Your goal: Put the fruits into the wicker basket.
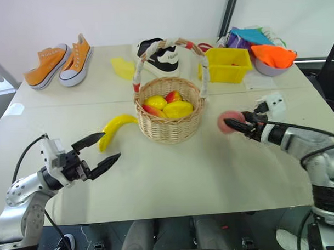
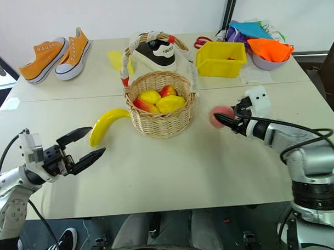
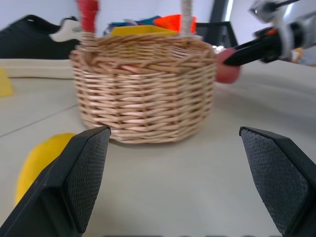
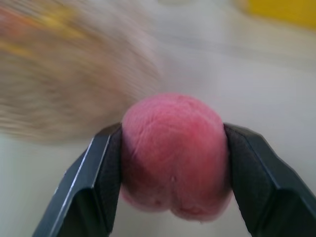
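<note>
While the round pink plastic-looking peach sits clamped between the two black fingers of the right gripper, it is carried above the pale tabletop, just to the right of the round tan woven wicker basket and about level with its rim. The right wrist view confirms both pads pressed against the peach's sides. The basket already contains several yellow-and-red fruits beneath its white-wrapped, red-banded arched handle.

The left gripper hangs empty with its fingers spread wide, near the long curved bright yellow banana, which lies on the table just left of the basket and apart from the fingers.

Step in hand, by my judgement: transfer of the peach to the basket; the banana remains to be collected. The next move calls for bringing the peach over the rim, clear of the handle's right upright, before release. The left gripper would then need to straddle the banana's curved body.
</note>
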Available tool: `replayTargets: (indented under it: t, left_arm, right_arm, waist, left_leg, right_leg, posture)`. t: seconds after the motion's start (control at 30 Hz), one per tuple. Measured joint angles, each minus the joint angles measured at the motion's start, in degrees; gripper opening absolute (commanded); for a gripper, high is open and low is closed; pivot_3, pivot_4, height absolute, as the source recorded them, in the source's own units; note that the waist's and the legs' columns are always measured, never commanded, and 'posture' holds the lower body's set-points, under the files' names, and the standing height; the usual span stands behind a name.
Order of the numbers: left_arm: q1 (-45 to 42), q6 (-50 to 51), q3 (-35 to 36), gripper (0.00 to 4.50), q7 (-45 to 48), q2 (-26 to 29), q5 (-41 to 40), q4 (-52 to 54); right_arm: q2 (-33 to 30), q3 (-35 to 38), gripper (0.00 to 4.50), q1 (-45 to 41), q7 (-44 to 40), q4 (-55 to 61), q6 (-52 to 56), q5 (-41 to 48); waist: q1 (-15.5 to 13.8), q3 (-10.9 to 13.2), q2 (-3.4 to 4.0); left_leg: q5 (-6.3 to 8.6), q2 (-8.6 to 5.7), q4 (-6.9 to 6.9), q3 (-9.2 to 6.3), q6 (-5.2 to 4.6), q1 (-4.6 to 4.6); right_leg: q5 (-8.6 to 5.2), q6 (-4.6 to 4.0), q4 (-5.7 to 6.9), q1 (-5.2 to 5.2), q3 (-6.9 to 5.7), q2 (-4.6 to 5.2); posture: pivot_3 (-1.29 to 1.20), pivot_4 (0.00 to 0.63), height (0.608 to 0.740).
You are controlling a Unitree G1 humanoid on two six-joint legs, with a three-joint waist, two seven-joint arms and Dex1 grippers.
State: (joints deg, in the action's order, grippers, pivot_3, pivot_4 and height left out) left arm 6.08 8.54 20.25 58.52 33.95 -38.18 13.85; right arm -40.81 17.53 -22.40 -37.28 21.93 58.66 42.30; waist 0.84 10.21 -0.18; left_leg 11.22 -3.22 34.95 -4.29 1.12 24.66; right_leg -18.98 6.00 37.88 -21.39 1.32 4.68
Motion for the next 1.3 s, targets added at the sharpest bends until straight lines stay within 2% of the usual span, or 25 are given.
replayTargets:
  t: [0.07, 0.2, 0.33, 0.43, 0.57, 0.73, 0.97, 1.1, 1.2, 1.3]
  left_arm:
    - [-0.4, -0.5, 0.2, 4.50, -0.2, -0.4, 0.1, -0.5]
    - [-2.0, -2.2, 0.9, 4.50, -1.6, -1.1, 0.8, -2.3]
    - [-1.8, -2.9, 0.9, 4.50, -2.4, -1.7, 1.4, -2.6]
    - [-1.7, -3.2, 0.9, 4.50, -2.9, -2.0, 1.6, -2.6]
    - [0.0, -3.3, 1.0, 4.50, -4.0, -2.3, 1.7, -2.1]
    - [2.0, -3.6, 1.0, 4.50, -4.9, -2.9, 1.7, -0.9]
    - [2.0, -4.0, 1.3, 4.50, -6.9, -3.0, 1.8, -0.9]
    - [-0.1, -3.8, 2.6, 4.50, -12.1, -2.9, 4.4, -4.1]
    - [-2.2, -3.3, 2.4, 4.50, -17.4, -2.9, 8.5, -4.9]
    - [-5.4, -1.2, 0.2, 4.50, -22.8, -3.3, 12.9, -5.8]
  right_arm:
    - [-0.2, 0.5, 2.49, -3.5, -0.3, 2.7, 1.5, 3.6]
    - [8.9, -4.5, 2.49, -14.0, 6.6, 4.6, 3.0, 7.0]
    - [15.2, -11.6, 2.49, -19.0, 10.5, 2.3, 0.1, 3.4]
    - [17.6, -18.5, 2.49, -20.3, 13.0, -1.9, -7.3, -5.3]
    - [18.0, -21.6, 4.46, -20.2, 11.4, -5.9, -12.4, -10.1]
    - [18.0, -21.6, 4.46, -19.8, 10.5, -6.0, -13.6, -11.4]
    - [16.6, -19.2, 4.46, -17.0, 6.2, -4.5, -13.9, -9.1]
    - [8.9, -13.8, 4.46, -8.7, -3.8, 1.7, -16.2, -3.9]
    - [1.5, -13.3, 4.46, 1.4, -10.6, 5.5, -20.7, -5.8]
    - [-1.4, -13.2, 4.46, 8.2, -14.9, 8.4, -24.5, -6.9]
  waist:
    - [0.0, 0.0, -0.02]
    - [0.1, 0.0, -0.05]
    - [-0.2, 0.0, -0.07]
    - [-0.1, 0.0, -0.07]
    - [0.0, 0.0, -0.06]
    - [0.1, 0.0, -0.06]
    - [-0.1, 0.0, -0.06]
    - [-0.6, 0.0, -0.08]
    - [-0.5, 0.0, -0.12]
    - [-0.1, 0.0, -0.12]
  left_leg:
    - [0.00, 0.01, 0.00, 0.00, 0.00, -0.01]
    - [0.00, 0.02, 0.00, -0.03, 0.00, -0.01]
    - [0.03, 0.00, -0.01, -0.03, -0.04, 0.09]
    - [0.04, -0.03, -0.02, -0.02, -0.04, 0.09]
    - [0.04, -0.03, -0.09, -0.02, -0.04, 0.09]
    - [0.04, -0.03, -0.13, -0.02, -0.04, 0.09]
    - [0.04, -0.03, -0.13, -0.02, -0.04, 0.09]
    - [0.05, -0.03, -0.10, -0.05, -0.07, 0.09]
    - [0.06, -0.04, -0.07, -0.05, -0.07, 0.10]
    - [0.05, -0.03, -0.06, -0.05, -0.07, 0.10]
  right_leg:
    - [-0.01, -0.01, 0.00, 0.01, 0.00, 0.00]
    - [-0.01, -0.04, -0.01, -0.04, 0.00, 0.01]
    - [0.01, -0.01, -0.27, -0.18, -0.05, 0.02]
    - [0.07, 0.07, -0.30, -0.19, -0.05, 0.03]
    - [0.11, 0.15, -0.29, -0.18, -0.05, 0.03]
    - [0.12, 0.16, -0.24, -0.17, -0.04, 0.02]
    - [0.12, 0.16, -0.24, -0.11, -0.05, 0.02]
    - [0.12, 0.17, -0.35, 0.02, -0.11, 0.03]
    - [0.12, 0.17, -0.36, 0.06, -0.12, 0.03]
    - [0.13, 0.19, -0.30, 0.04, -0.10, 0.00]
  posture:
    - [0.00, 0.150, 0.740]
    - [0.00, 0.150, 0.740]
    - [0.00, 0.150, 0.740]
    - [0.00, 0.150, 0.740]
    - [0.00, 0.150, 0.740]
    - [0.00, 0.150, 0.740]
    - [0.00, 0.150, 0.740]
    - [0.00, 0.150, 0.740]
    - [0.00, 0.150, 0.740]
    - [0.00, 0.150, 0.740]
